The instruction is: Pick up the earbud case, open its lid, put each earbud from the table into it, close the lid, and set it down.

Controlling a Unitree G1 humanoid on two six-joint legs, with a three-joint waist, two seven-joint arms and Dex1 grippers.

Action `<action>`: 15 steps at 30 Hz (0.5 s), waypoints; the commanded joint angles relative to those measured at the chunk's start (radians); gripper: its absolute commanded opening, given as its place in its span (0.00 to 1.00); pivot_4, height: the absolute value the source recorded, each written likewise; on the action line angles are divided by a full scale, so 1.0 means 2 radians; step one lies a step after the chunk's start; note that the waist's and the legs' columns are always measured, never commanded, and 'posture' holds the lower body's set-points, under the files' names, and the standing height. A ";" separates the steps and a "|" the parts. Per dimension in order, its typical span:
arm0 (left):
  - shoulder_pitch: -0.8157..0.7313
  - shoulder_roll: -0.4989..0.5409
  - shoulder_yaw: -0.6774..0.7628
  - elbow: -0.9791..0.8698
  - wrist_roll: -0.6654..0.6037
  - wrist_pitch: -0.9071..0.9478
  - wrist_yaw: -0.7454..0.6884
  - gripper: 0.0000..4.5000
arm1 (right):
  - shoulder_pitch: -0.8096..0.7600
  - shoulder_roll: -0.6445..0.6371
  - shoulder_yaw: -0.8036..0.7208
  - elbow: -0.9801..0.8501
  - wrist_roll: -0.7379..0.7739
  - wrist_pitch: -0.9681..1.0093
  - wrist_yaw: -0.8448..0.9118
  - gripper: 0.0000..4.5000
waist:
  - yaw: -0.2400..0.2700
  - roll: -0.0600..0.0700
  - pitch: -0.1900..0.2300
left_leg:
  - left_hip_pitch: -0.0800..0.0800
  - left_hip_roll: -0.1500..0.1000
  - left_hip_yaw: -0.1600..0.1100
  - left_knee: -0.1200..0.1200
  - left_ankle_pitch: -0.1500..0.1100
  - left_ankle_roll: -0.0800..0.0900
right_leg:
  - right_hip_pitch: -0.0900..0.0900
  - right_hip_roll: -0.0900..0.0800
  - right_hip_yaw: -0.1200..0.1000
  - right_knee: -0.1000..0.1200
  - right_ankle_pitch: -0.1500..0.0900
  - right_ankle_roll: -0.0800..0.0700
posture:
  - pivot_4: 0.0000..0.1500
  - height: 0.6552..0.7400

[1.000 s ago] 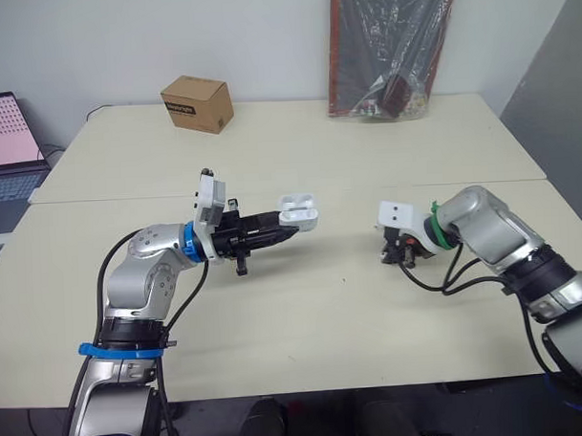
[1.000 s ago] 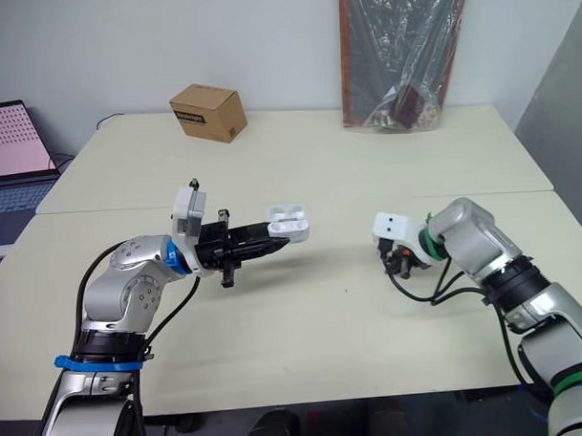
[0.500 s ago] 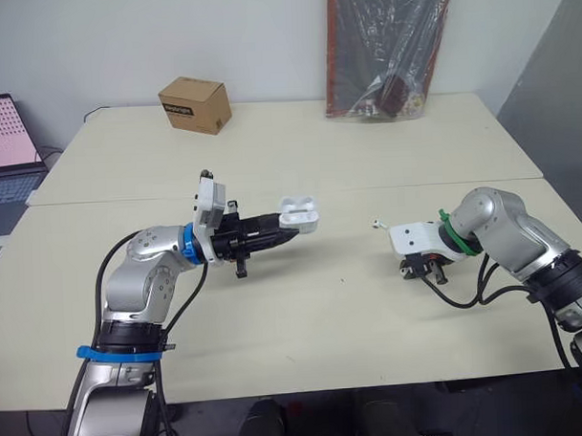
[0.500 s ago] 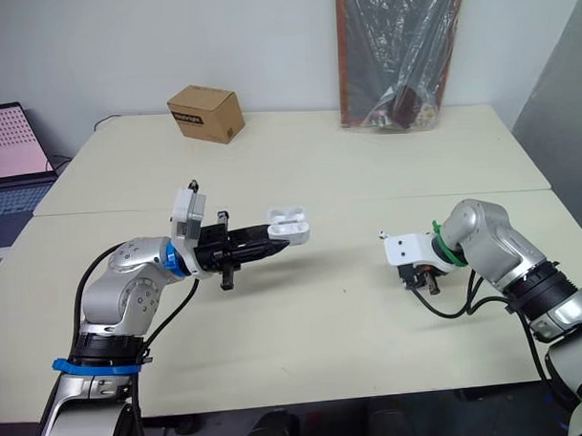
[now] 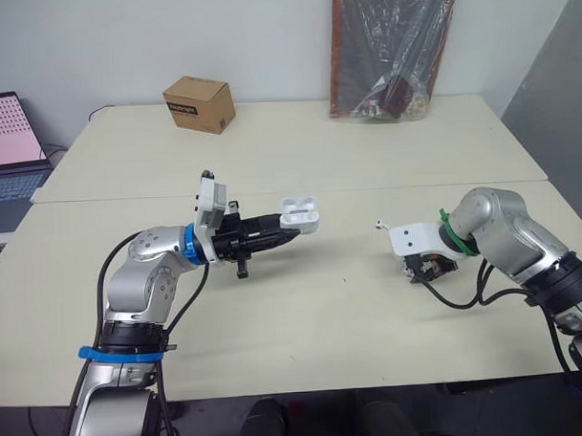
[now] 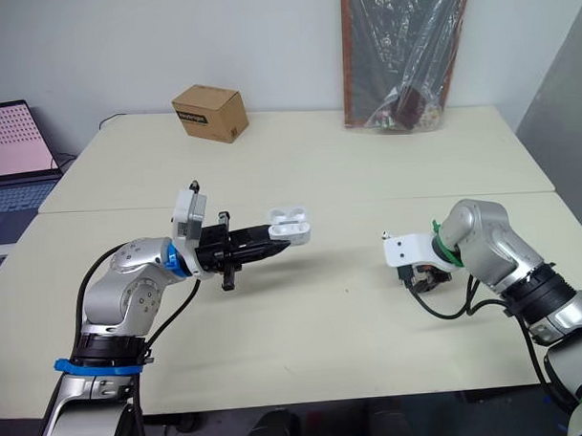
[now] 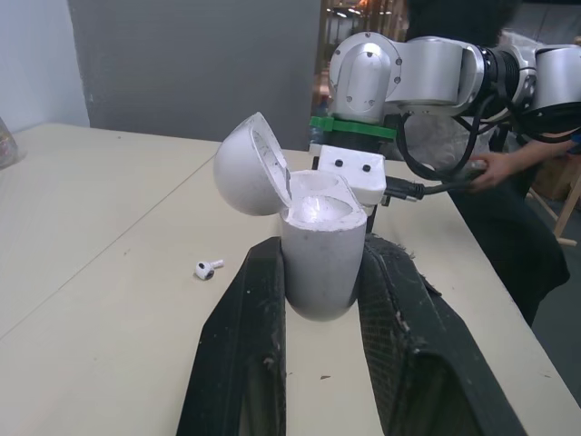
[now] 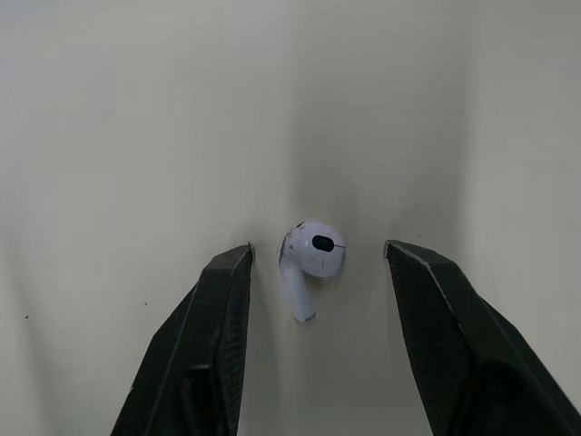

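My left gripper is shut on the white earbud case and holds it above the table with its lid swung open; the left wrist view shows the case clamped between the fingers. My right gripper points down at the table on the right. It is open, with one white earbud lying on the table between its fingers. A second earbud lies on the table just left of the right wrist.
At the back left of the table stands a cardboard box, and a laptop sits off the left edge. A plastic-wrapped dark board leans on the wall. A person stands beyond the right arm.
My right gripper moved right and toward me, uncovering the second earbud beside it. The left arm and the case stayed put.
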 commanded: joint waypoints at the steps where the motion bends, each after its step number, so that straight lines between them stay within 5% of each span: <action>1: -0.010 -0.002 0.001 -0.010 -0.007 -0.008 -0.002 0.16 | -0.017 0.007 0.025 -0.032 -0.040 0.055 0.032 0.54 | 0.000 0.000 0.000 | 0.000 0.000 0.000 0.000 0.000 0.000 | 0.000 0.000 0.000 0.000 0.000 0.000 | 1.00 1.00; 15: -0.008 -0.004 0.002 -0.011 -0.006 -0.010 0.003 0.16 | -0.042 0.043 0.069 -0.038 -0.100 0.141 0.054 0.54 | -0.002 0.000 0.000 | 0.000 0.000 0.000 0.000 0.000 0.000 | 0.000 0.000 0.000 0.000 0.000 0.000 | 1.00 1.00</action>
